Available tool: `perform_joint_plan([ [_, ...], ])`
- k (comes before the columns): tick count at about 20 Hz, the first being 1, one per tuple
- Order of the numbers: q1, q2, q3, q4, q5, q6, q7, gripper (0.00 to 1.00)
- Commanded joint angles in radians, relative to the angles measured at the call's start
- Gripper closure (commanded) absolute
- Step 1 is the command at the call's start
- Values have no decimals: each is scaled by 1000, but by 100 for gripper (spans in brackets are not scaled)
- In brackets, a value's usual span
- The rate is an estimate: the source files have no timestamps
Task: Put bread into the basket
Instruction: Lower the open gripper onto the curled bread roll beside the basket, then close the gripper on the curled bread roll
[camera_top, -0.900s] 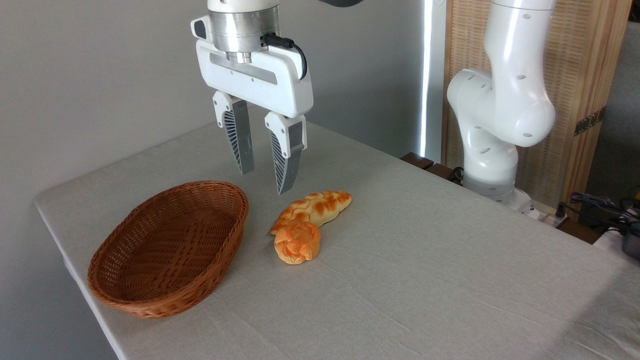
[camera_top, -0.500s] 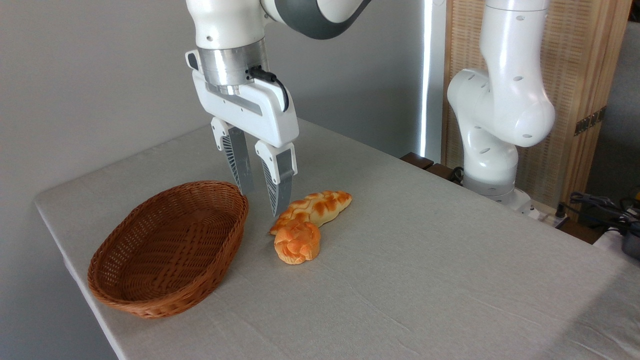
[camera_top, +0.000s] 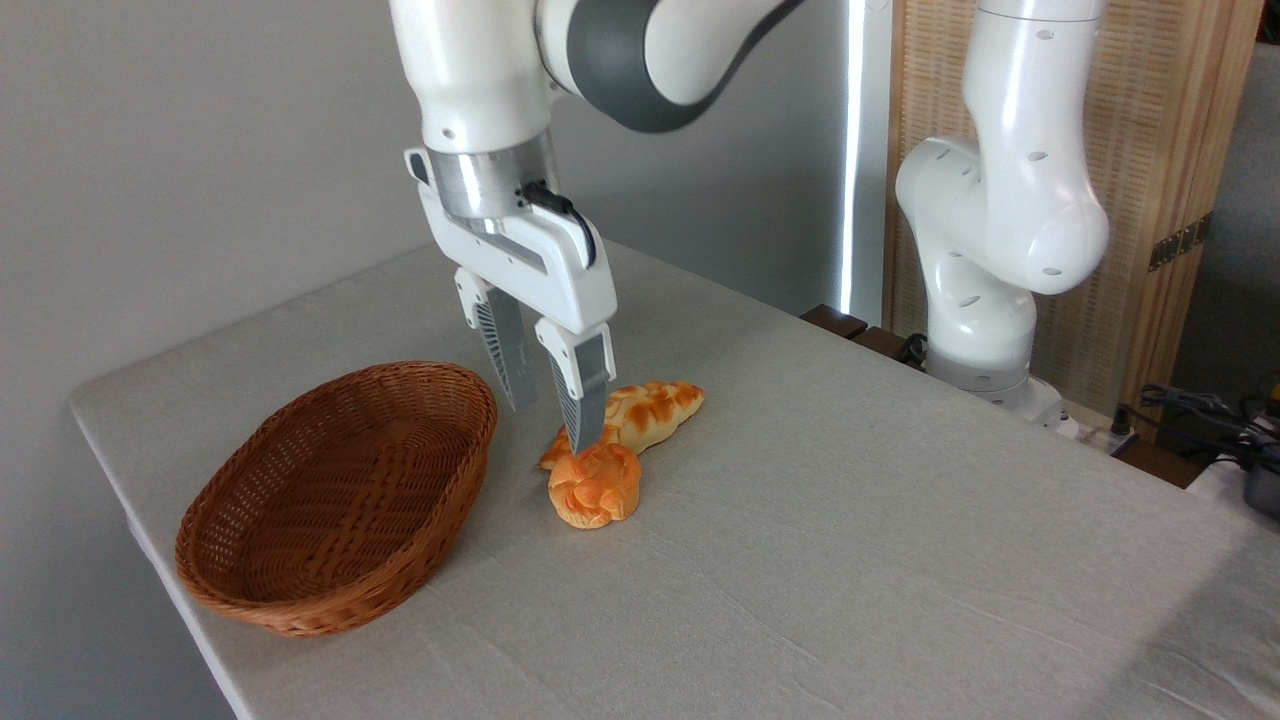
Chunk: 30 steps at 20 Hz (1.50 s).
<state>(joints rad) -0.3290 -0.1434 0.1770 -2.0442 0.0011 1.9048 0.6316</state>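
Note:
The bread (camera_top: 595, 485), a small round knotted bun with a glossy orange crust, lies on the table near its middle. It touches the near end of a longer, paler braided loaf (camera_top: 640, 411). My gripper (camera_top: 550, 428) hangs open just above and behind the bun, fingers pointing down. The nearer finger overlaps the braided loaf's left end in the picture, and the other finger sits left of it. Nothing is held between the fingers. The reddish-brown wicker basket (camera_top: 250, 582) stands empty to the left of the bun.
The table's grey cloth (camera_top: 850, 560) stretches to the right and front of the breads. The arm's white base (camera_top: 985, 300) stands at the table's far right edge. Cables and dark items (camera_top: 1220, 430) lie beyond the right edge.
The gripper has come down and shifted slightly right, from high above the table to just over the two breads. Its fingers stay open. The bun, loaf and basket have not moved.

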Motion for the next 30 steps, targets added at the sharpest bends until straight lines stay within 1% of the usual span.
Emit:
perform_joint_plan([
  [1,-25,-64,9,-134,-15,85,22,0],
  [2,-39,-64,9,-154,-15,105,22,0],
  [5,-42,-62,9,-205,-15,171,22,0],
  [7,-59,-52,9,-212,-7,188,23,0],
  [13,-51,-15,12,-212,0,221,86,0],
  [16,-44,-19,16,-211,0,218,114,0],
  [24,-45,-35,18,-199,-3,206,97,0],
  [30,-45,-33,12,-200,-1,201,108,0],
])
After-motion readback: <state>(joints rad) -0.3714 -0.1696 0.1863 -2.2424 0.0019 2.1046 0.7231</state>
